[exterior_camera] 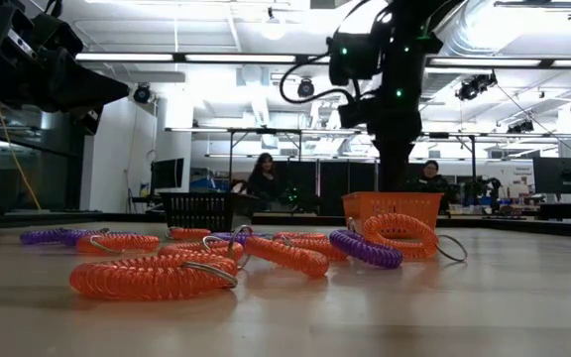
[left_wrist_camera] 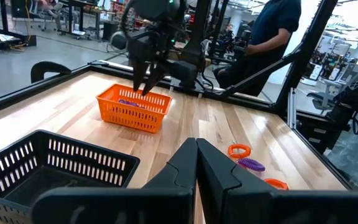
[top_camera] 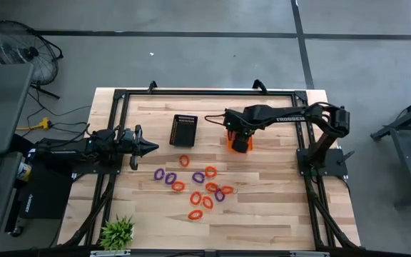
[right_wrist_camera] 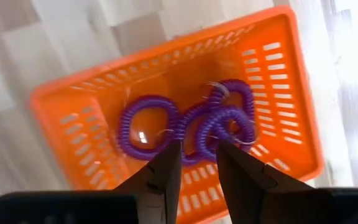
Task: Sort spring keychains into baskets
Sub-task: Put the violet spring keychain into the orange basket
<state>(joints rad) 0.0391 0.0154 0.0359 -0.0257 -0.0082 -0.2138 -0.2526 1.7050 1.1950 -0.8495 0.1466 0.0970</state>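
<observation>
Nearest to where I stand, a scatter of spring keychains (top_camera: 200, 187), orange-red and purple, lies loose across the front half of the wooden table (top_camera: 277, 207), with a small potted plant (top_camera: 117, 232) at the near left corner. Off to the left, the left gripper (top_camera: 148, 148) waits above the boards with its fingers pressed shut and holding nothing. Farther back sits the black basket (top_camera: 184, 130). Beside it, to the right, the right gripper (right_wrist_camera: 196, 163) hangs over the orange basket (right_wrist_camera: 278, 81), fingers parted and empty, with purple keychains (right_wrist_camera: 191, 127) lying in the basket beneath them.
</observation>
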